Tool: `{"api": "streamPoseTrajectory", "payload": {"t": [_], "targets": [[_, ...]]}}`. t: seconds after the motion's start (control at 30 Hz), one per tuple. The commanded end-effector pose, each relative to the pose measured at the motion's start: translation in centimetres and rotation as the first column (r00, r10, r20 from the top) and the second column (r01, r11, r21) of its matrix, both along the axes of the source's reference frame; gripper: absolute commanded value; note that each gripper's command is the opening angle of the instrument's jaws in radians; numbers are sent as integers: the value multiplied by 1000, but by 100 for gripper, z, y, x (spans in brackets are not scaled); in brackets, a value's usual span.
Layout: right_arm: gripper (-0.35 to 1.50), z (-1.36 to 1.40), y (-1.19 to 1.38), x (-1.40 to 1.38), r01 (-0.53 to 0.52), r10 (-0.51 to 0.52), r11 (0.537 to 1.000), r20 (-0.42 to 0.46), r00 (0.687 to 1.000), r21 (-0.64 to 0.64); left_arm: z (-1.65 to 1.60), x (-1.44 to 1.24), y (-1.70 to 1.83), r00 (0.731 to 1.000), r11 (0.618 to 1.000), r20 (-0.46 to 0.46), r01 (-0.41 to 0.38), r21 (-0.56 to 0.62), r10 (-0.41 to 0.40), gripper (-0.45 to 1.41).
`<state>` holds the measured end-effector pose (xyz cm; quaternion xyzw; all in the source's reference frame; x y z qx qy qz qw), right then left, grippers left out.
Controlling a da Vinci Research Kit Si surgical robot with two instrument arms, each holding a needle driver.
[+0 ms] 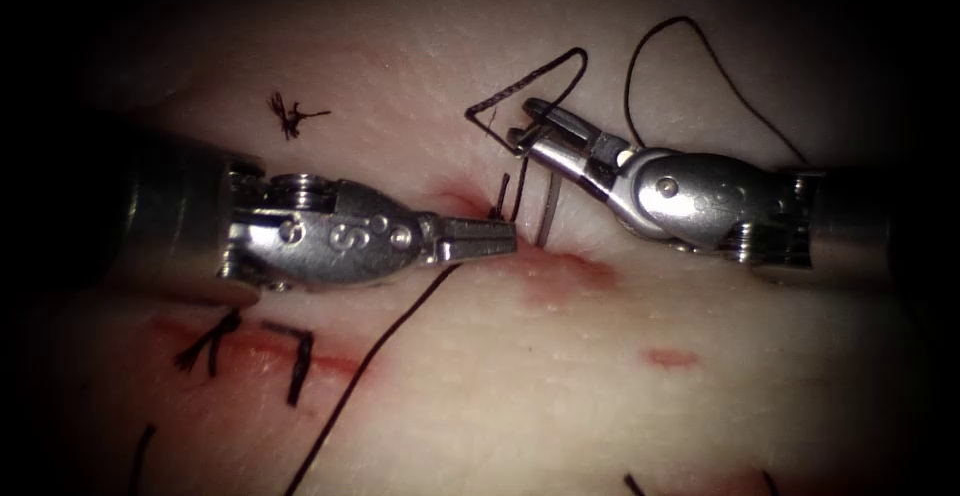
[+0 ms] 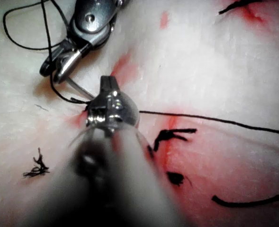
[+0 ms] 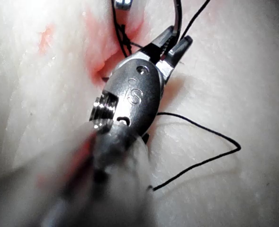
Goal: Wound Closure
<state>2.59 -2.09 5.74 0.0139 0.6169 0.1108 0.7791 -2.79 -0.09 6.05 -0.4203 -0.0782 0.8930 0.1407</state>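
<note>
The tissue (image 1: 480,396) carries a reddened cut with dark stitches (image 1: 215,341). My left tool (image 1: 508,240) reaches in from the left, jaws shut; I cannot tell if anything is pinched between them. Just right of its tip the grey curved needle (image 1: 546,211) stands with its lower end in the tissue and its upper end under my right tool (image 1: 528,123). That tool's jaws are parted, and the black thread (image 1: 540,74) folds into a triangle across them. From the left wrist camera the needle (image 2: 80,89) spans between the right tool (image 2: 54,73) and my left tool (image 2: 108,84).
A long strand of thread (image 1: 380,346) runs from under the left jaws to the near edge, and a loop (image 1: 680,36) rises behind the right tool. A knot of cut thread ends (image 1: 290,116) lies far left. Red fluid (image 1: 565,271) marks the tissue beside the needle.
</note>
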Motion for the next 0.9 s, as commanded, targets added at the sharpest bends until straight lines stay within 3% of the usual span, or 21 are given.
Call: {"api": "streamPoseTrajectory", "payload": {"t": [0.03, 0.9], "targets": [[-35, 8, -7, 10, 7, -8, 1000, 4, 1000, 13, 5, -4, -1, 1000, 1000, 1, -1, 0, 1, -45], [-35, 16, -36, 13, 68, -72, 991, 30, 997, 111, 7, -2, 0, 1000, 1000, -3, -6, 1, 6, -45]]}}
